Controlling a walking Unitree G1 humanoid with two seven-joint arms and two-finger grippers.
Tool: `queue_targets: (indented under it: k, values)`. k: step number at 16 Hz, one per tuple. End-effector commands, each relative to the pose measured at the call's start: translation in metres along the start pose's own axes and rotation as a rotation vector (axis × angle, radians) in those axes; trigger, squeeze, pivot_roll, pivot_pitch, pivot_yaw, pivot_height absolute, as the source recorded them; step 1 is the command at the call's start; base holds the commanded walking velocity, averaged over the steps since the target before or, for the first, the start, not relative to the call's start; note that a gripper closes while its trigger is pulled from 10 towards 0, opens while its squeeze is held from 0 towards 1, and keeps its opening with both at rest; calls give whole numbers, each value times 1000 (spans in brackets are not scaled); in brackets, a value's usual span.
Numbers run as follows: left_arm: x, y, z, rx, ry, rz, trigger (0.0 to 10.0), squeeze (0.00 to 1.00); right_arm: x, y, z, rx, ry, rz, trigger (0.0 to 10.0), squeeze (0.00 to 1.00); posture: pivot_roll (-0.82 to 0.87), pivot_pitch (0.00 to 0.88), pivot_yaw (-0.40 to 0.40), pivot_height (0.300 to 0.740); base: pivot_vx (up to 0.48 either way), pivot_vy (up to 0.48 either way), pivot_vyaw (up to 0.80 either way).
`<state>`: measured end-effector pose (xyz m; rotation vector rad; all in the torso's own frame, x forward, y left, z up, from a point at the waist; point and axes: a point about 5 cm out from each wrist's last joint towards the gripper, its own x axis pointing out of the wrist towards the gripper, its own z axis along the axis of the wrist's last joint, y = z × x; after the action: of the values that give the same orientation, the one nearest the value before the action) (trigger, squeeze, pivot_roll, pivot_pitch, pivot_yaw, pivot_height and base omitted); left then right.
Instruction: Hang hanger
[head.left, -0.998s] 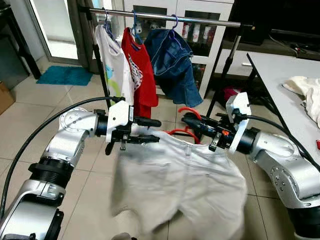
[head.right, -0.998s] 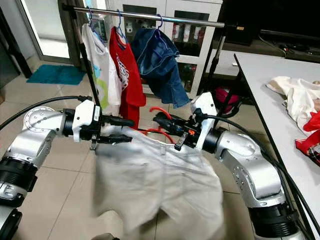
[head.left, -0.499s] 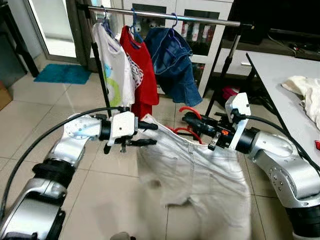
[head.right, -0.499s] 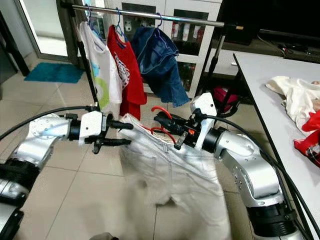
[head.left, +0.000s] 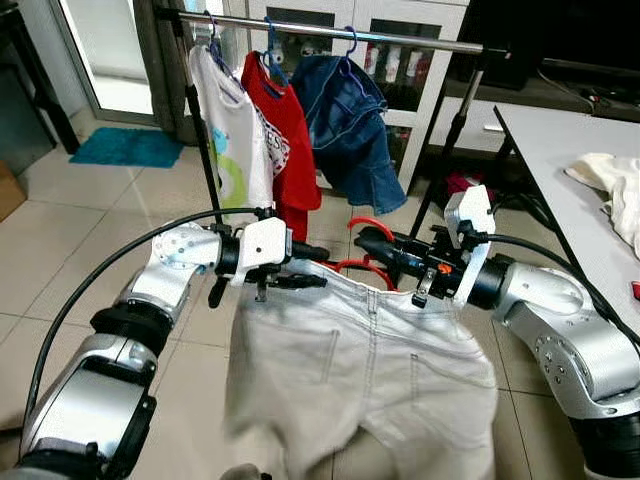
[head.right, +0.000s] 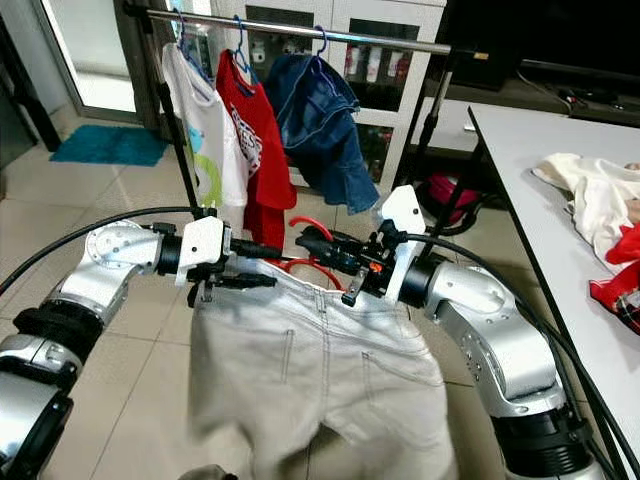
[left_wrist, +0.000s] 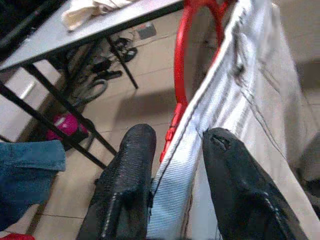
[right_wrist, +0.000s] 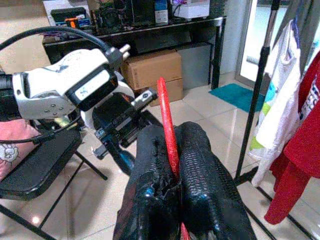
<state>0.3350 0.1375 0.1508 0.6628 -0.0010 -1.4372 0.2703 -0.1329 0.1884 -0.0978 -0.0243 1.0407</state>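
Note:
Pale grey shorts (head.left: 360, 370) hang in front of me by their waistband, threaded on a red hanger (head.left: 373, 222). My left gripper (head.left: 318, 266) is open around the waistband's left end; the left wrist view shows the band (left_wrist: 172, 175) between the parted fingers, with the hanger (left_wrist: 179, 65) behind it. My right gripper (head.left: 368, 244) is shut on the hanger at the waistband's right side, and the right wrist view shows the red wire (right_wrist: 164, 105) clamped between its fingers (right_wrist: 200, 165). The metal clothes rail (head.left: 400, 38) runs across above and beyond both grippers.
On the rail hang a white T-shirt (head.left: 228, 140), a red T-shirt (head.left: 285, 140) and a denim garment (head.left: 350, 130), each on a blue hanger. A grey table (head.left: 560, 150) with crumpled cloth (head.left: 610, 180) stands at the right. A teal mat (head.left: 125, 148) lies on the tiled floor.
The shorts swung and hung slanted before; now the waistband still slants down to the right and the cloth still swings. My left gripper has shifted slightly right, towards the right gripper, which has barely moved.

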Motion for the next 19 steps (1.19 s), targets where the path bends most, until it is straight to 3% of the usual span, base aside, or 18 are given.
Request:
queue_targets:
  k: [1, 4, 13, 19]
  values:
    - [1, -1, 0, 11, 17, -37, 0, 0, -1, 0, 16, -51, -62, -4, 0, 0, -117, 0, -26, 740, 0, 0, 0]
    - [3, 3, 4, 3, -31, -24, 0, 0, -2, -2, 16, -54, -61, -13, 0, 0, -118, 0, -21, 740, 0, 0, 0]
    - [2, 2, 4, 9, -54, -17, 0, 0, -3, -5, 14, -49, -44, -21, 0, 0, -122, 0, -28, 740, 0, 0, 0]
    - [0, 0, 14, 45, -125, -22, 0, 0, -8, -15, -8, -52, 109, -121, 0, 0, -119, 0, -22, 740, 0, 0, 0]
